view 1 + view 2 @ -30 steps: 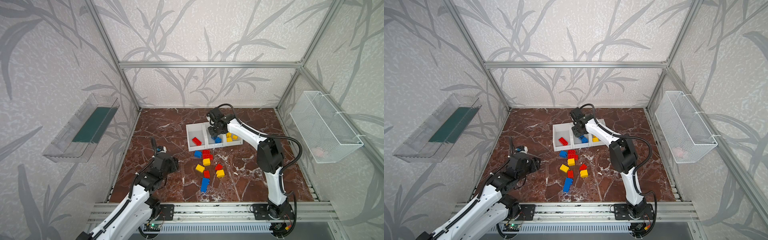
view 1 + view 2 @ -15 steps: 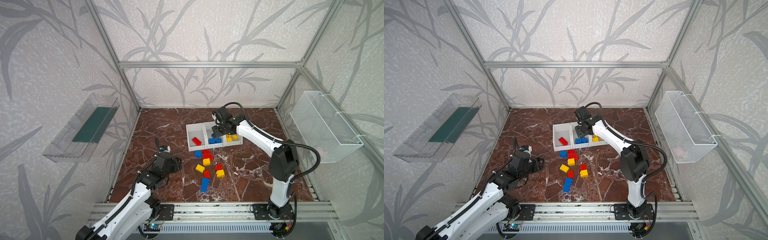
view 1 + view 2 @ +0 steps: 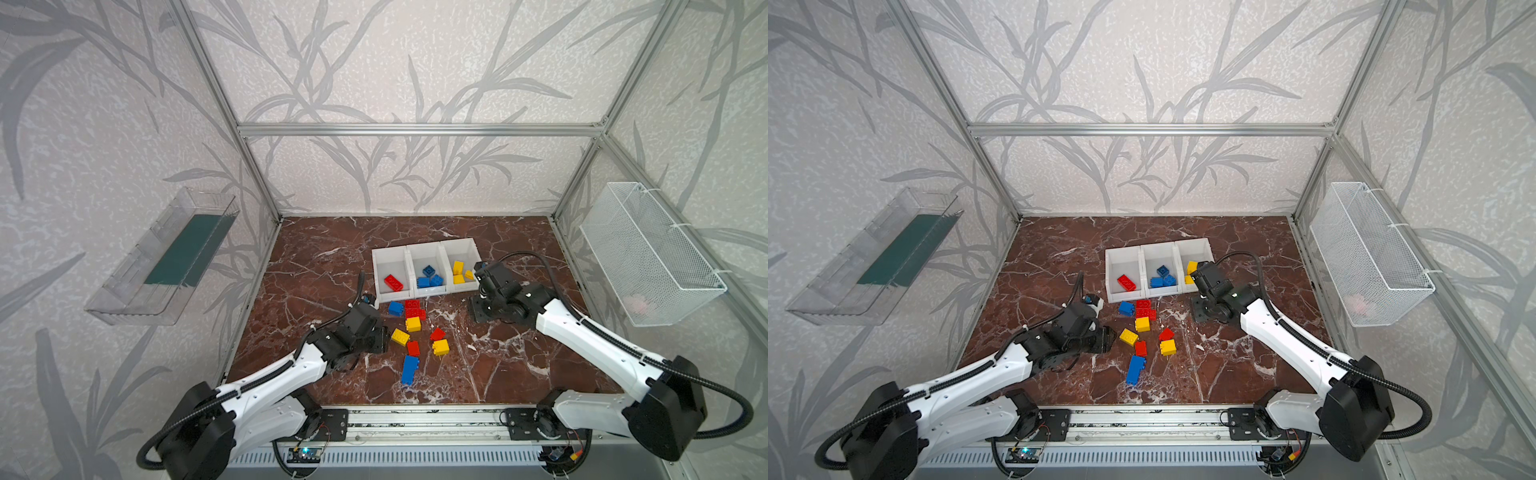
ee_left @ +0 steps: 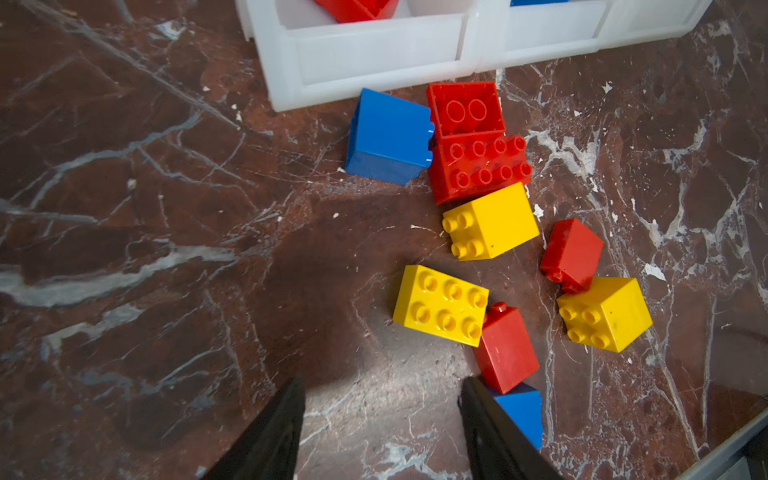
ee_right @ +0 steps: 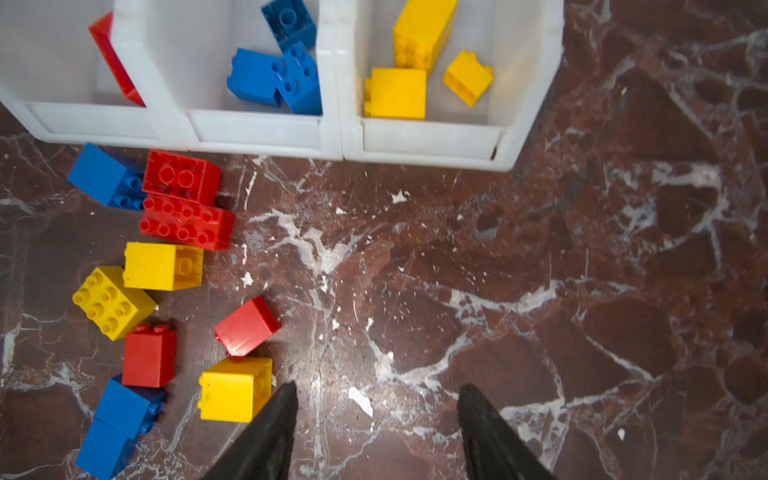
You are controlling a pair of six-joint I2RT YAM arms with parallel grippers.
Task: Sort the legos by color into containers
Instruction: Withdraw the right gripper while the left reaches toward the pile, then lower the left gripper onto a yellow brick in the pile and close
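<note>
Three white bins stand in a row: one (image 3: 388, 257) holds a red lego (image 3: 393, 282), the middle one (image 3: 424, 251) blue legos (image 3: 430, 277), the last (image 3: 459, 245) yellow legos (image 3: 458, 272). Several loose red, yellow and blue legos lie in front, among them a flat yellow one (image 4: 440, 305) and a long blue one (image 3: 410, 369). My left gripper (image 4: 380, 386) is open and empty, low at the pile's left edge (image 3: 384, 330), one finger beside the long blue lego (image 4: 521, 411). My right gripper (image 5: 376, 392) is open and empty over bare floor right of the pile (image 3: 476, 311), near a yellow lego (image 5: 235, 388).
A clear plastic shelf (image 3: 166, 257) hangs on the left wall and a white wire basket (image 3: 648, 253) on the right wall. Aluminium frame posts bound the marble floor (image 3: 324, 257). The arms' base rail (image 3: 415, 419) runs along the front edge.
My right gripper drew back from above the bins to the floor on their right, and its jaws widened. My left gripper moved right toward the loose pile.
</note>
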